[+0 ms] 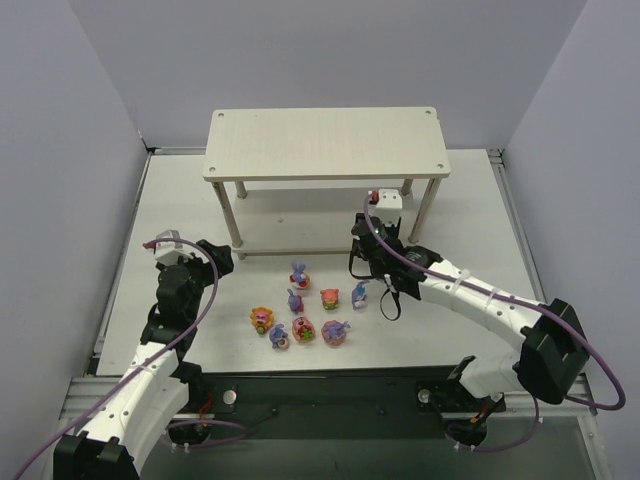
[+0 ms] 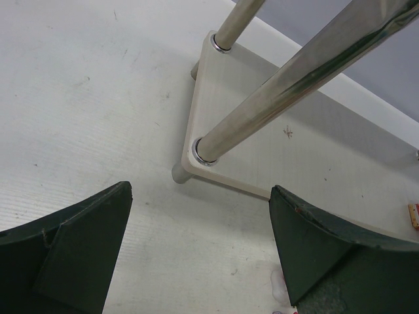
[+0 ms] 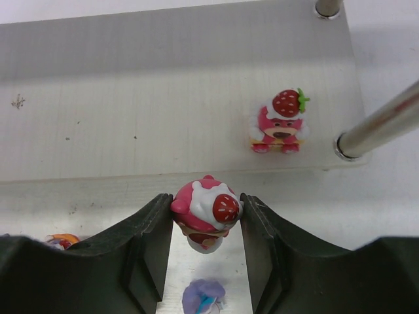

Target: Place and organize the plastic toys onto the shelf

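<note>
Pink toy [image 3: 208, 212] clamped in right pincer [image 3: 205, 196], held off table for placing. Shelf [image 3: 163, 98] just ahead; strawberry toy [image 3: 280, 124] ahead-right on it. Left pincer [image 2: 200, 188] wide, empty.

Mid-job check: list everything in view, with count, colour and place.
table: one, white
shelf: one, pale wood-look, far middle of table
bunnies: five, purple-blue, on table before shelf
round toys: three, red, yellow-orange, pink-red, among the bunnies
strawberry-topped toy: one, pink, lower tier, right end
pink toy: one, pink-white, in right gripper
left gripper: dark, open, empty, by shelf's left end
right gripper: dark, shut on pink toy, before lower tier
</note>
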Controlling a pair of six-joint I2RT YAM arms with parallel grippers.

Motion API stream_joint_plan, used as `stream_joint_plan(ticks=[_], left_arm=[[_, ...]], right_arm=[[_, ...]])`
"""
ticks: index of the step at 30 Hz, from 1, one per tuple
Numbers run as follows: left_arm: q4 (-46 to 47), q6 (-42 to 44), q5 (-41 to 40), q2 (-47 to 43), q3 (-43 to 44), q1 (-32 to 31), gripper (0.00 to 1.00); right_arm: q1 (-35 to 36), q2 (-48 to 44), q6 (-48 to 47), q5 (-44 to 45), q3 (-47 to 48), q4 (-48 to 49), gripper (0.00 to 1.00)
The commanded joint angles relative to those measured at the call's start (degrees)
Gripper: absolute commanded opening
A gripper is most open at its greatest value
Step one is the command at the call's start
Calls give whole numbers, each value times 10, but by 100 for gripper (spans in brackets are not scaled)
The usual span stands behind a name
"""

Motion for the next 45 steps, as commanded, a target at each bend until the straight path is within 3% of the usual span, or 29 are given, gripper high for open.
stream_joint_plan(ticks=[1, 16, 35, 45], left_arm=[[8, 9, -6, -3, 20, 3, 96], [9, 10, -8, 1, 20, 4, 96], [7, 12, -10, -2, 20, 6, 96], [5, 14, -10, -2, 22, 6, 96]], right_arm=[[-18, 28, -56, -36, 33, 50, 8], [-68, 99, -107, -130, 38, 123, 10], [-76, 173, -94, -96, 79, 116, 11], [-82, 204, -83, -81, 96, 98, 17]])
